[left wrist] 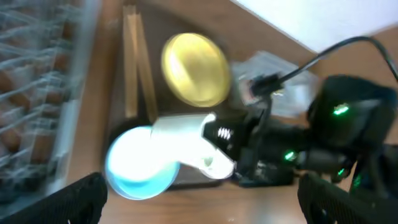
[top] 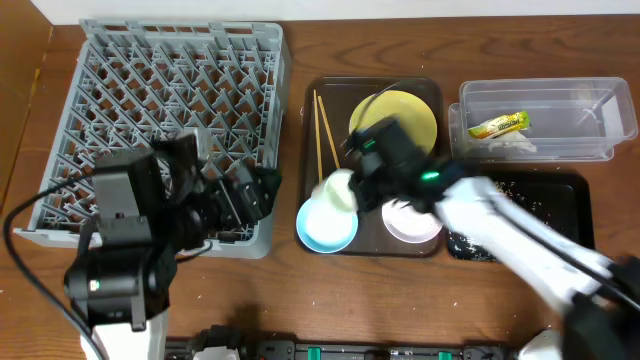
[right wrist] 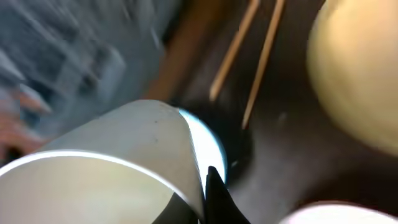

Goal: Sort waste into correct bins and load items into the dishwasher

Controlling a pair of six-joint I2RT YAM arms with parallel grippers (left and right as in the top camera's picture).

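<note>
Right claw (top: 353, 184) grips a white cup (top: 337, 191) over the blue bowl (top: 325, 229) (chopsticks (top: 323, 135) beside).

Yellow plate (top: 405, 115), light-blue bowl (top: 325, 230), grey lattice rack (top: 180, 80).

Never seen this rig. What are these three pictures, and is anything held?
Two robot arms at a table. One picture looks down from above; the others come from wrist cameras. On the table: a grey dish rack, a brown tray with a yellow plate, chopsticks, a light-blue bowl and a small white bowl, a clear tub holding a wrapper and tissue, and a black tray. The right gripper holds a white cup; the left gripper is open, empty.
</note>
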